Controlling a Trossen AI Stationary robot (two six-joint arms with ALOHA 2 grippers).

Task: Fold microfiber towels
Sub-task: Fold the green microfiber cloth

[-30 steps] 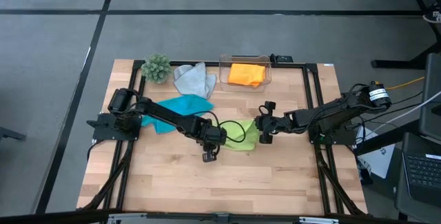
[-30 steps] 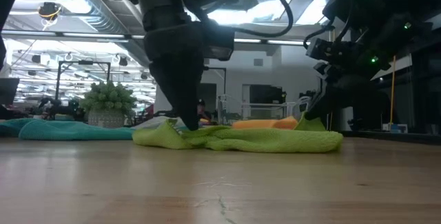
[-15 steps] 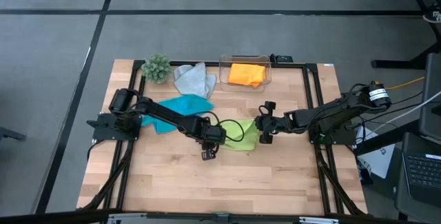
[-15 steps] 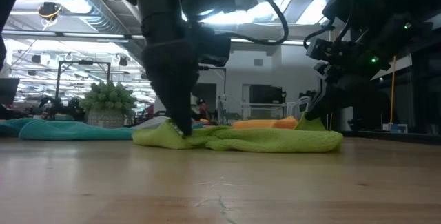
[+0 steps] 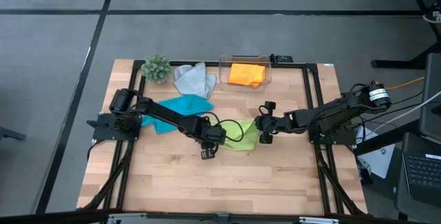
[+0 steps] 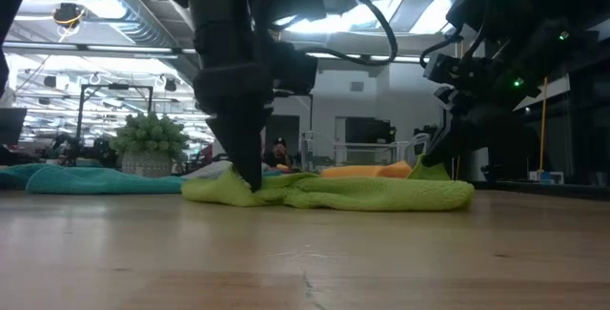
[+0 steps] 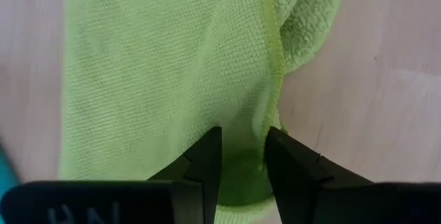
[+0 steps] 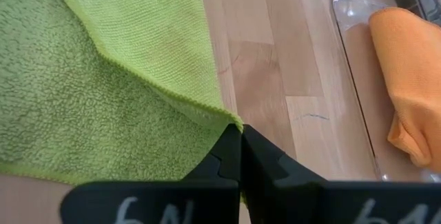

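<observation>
The lime green towel (image 5: 240, 134) lies bunched in the middle of the table, part of it folded over itself. My left gripper (image 7: 242, 156) points steeply down at the towel's left end (image 6: 214, 192), open, its fingers astride the hemmed edge. At the towel's right end my right gripper (image 8: 240, 141) is shut on a corner. The turquoise towel (image 5: 180, 107) lies spread under my left arm. A grey towel (image 5: 193, 79) sits crumpled at the far side. An orange towel (image 5: 247, 73) lies in the clear box. My left gripper stands from above on the towel's left end, one finger (image 7: 205, 160) on the flat cloth and the other (image 7: 286, 162) just past the hem (image 7: 263, 138). The hem lies loose in the gap, unpinched, and the cloth stays flat on the table. My right gripper pinches the towel's right corner (image 8: 231, 119) between its shut fingers, slanting down from the table's right. The corner (image 6: 425, 169) is raised a little off the table while the rest of the towel lies slack on the wood.
A small green plant (image 5: 156, 67) stands at the far left corner. The clear plastic box (image 5: 224, 64) sits at the far edge, right of the grey towel. Bare wood (image 5: 227, 182) stretches from the green towel to the table's near edge.
My left gripper has tipped a little steeper over the green towel's left end and shifted slightly, sinking and opening a little. The towel and my right gripper have kept still.
</observation>
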